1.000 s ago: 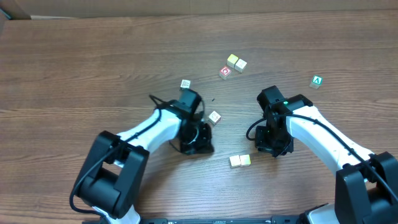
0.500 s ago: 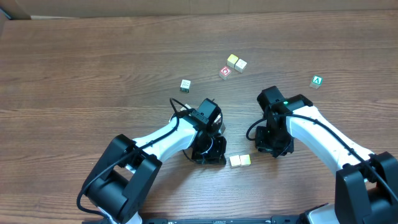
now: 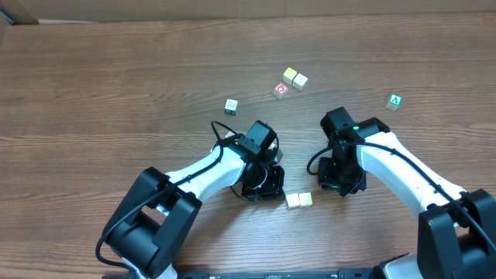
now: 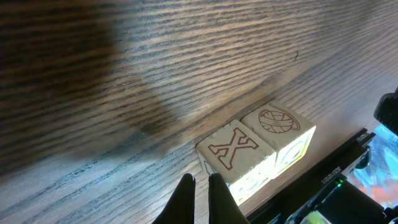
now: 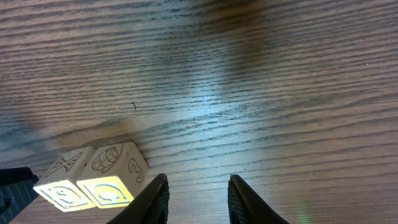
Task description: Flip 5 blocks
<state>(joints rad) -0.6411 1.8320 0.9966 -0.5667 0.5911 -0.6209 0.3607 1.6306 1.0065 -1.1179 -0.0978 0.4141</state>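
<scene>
Two pale blocks lie side by side near the front: one with an X on top, one with a round drawing on top. My left gripper is shut and empty, its tips low beside the X block. My right gripper is open over bare wood, just right of the pair, holding nothing. Another pale pair sits at the back. A single pale block lies left of it.
A red-faced cube lies just in front of the back pair. A green cube with a white A sits far right. The wooden table stretches bare to the left and back.
My left arm has swung right and forward, from the table's middle to beside the front pair. It now covers the spot where a block lay. The right arm has not moved.
</scene>
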